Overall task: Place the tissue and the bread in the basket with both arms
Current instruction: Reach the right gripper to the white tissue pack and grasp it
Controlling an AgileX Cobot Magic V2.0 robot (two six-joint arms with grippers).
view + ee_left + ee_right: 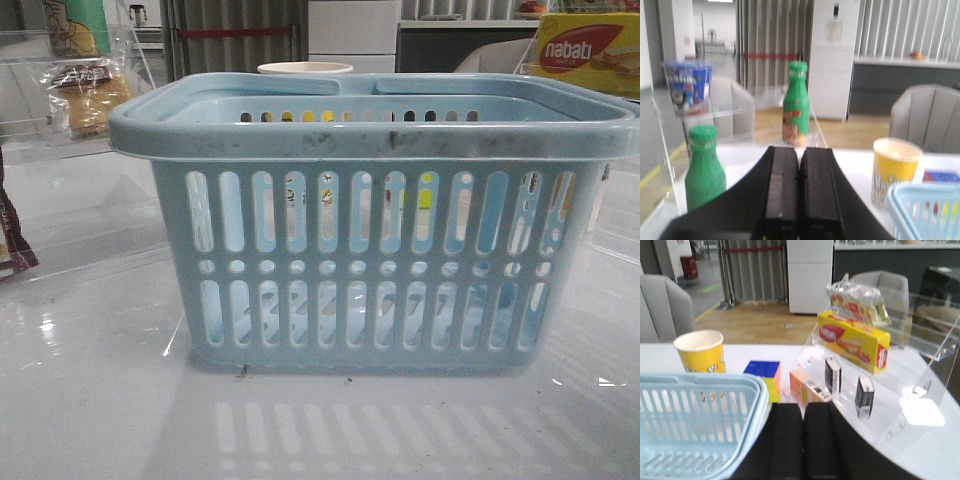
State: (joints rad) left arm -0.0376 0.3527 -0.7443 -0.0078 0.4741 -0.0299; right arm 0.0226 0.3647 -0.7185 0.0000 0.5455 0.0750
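The light-blue basket [370,135] fills the middle of the front view; I see nothing in it. It also shows in the left wrist view [926,207] and the right wrist view [705,381]. The bread [88,95], a clear bag of golden buns, lies on a clear shelf at the back left. Two small dark packets with lighter marks stand on a clear stepped stand; I take one of them for the tissue [832,374]. My left gripper [800,150] is shut and empty left of the basket. My right gripper [802,407] is shut and empty at the basket's right.
Two green bottles [796,102] and a blue cup [688,87] stand on the left clear rack. A yellow paper cup [700,351] stands behind the basket. A colour cube [762,376], the yellow nabati box [855,340] and a snack bag [857,300] are on the right. A dark brown pouch [10,235] sits at the left edge.
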